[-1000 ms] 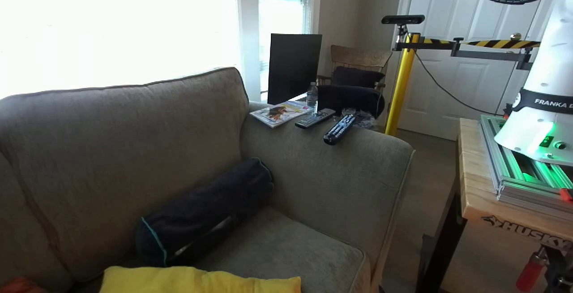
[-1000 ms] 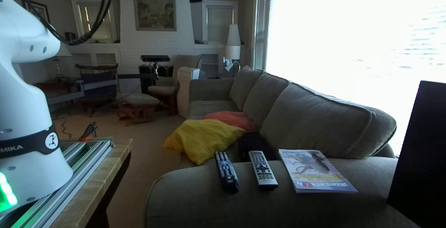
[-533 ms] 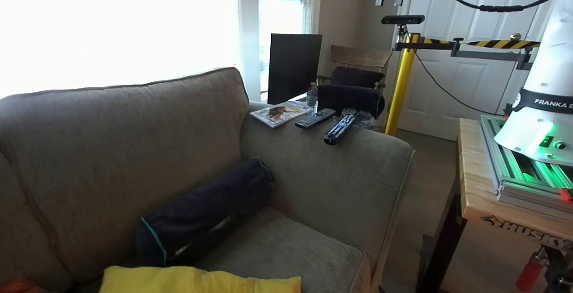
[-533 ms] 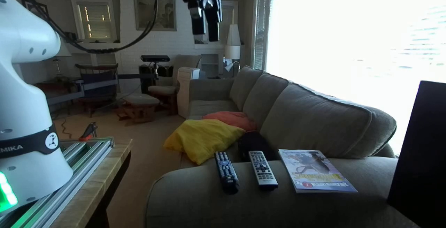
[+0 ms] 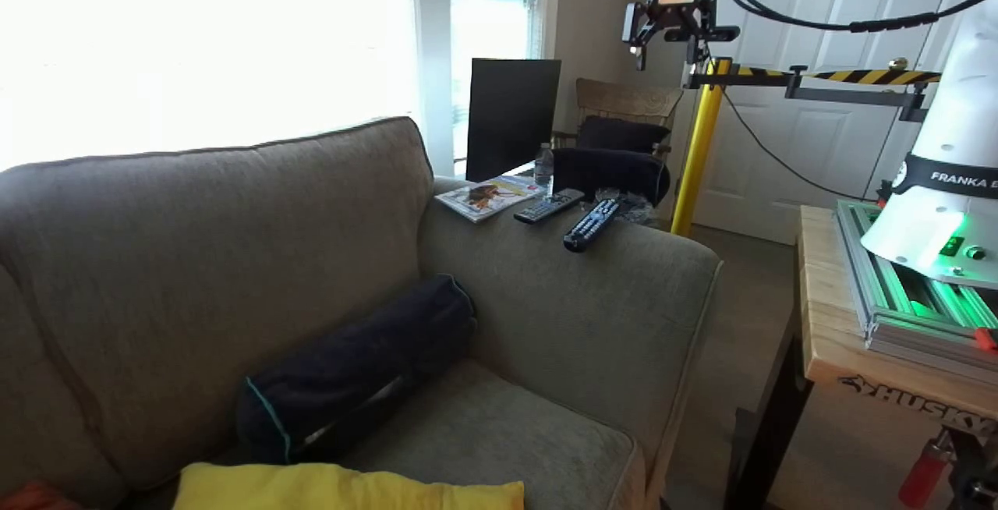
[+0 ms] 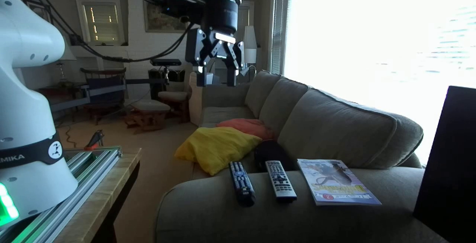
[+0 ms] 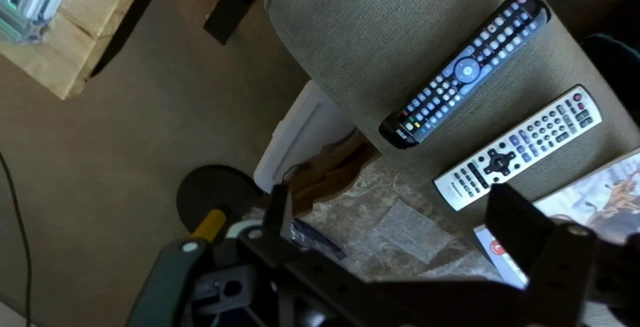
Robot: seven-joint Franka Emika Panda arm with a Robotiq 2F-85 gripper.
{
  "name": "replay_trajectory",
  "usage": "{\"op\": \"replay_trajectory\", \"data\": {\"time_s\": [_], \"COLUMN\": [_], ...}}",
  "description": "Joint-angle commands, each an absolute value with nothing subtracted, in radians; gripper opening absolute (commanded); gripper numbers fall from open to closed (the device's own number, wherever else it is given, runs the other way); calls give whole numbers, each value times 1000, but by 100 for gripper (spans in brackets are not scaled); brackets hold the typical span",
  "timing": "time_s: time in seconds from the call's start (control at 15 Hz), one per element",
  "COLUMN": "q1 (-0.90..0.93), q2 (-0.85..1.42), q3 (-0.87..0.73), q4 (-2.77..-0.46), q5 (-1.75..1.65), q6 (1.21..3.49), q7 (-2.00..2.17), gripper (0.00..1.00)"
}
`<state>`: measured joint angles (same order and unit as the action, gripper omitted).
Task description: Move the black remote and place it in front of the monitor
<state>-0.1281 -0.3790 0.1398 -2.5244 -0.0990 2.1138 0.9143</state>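
Black RCA remote (image 7: 467, 68) lies flat on the sofa arm (image 7: 365, 32) | my jaws: wide apart, empty | likely light, stiff, slick (plastic, I'd guess); best pinched across its middle

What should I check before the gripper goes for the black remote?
1. Gripper open: ok, jaws apart.
2. Gripper empty: ok, nothing between the jaws.
3. Black remote in sight: ok, whole in the wrist view.
4. Black remote apart from silver remote: ok, armrest shows between them.
5. Jaws lined up on black remote: not ok, it lies beyond their tips in the wrist view.
6. Room in front of monitor: cannot tell, a magazine lies close by.
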Motion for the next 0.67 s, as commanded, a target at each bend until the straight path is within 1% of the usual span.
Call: {"op": "replay_trajectory", "data": {"time_s": [0.0,0.33,0.6], "q1": [-111,-114,-111], "q2": [-359,-311,-81], "q3": [128,138,200], "q4": [-2523,-2508,-2468], "q5": [-106,-119,-166], "q6": [2111,2106,2134], "q7": [957,1020,1316], "gripper": [100,100,100]}}
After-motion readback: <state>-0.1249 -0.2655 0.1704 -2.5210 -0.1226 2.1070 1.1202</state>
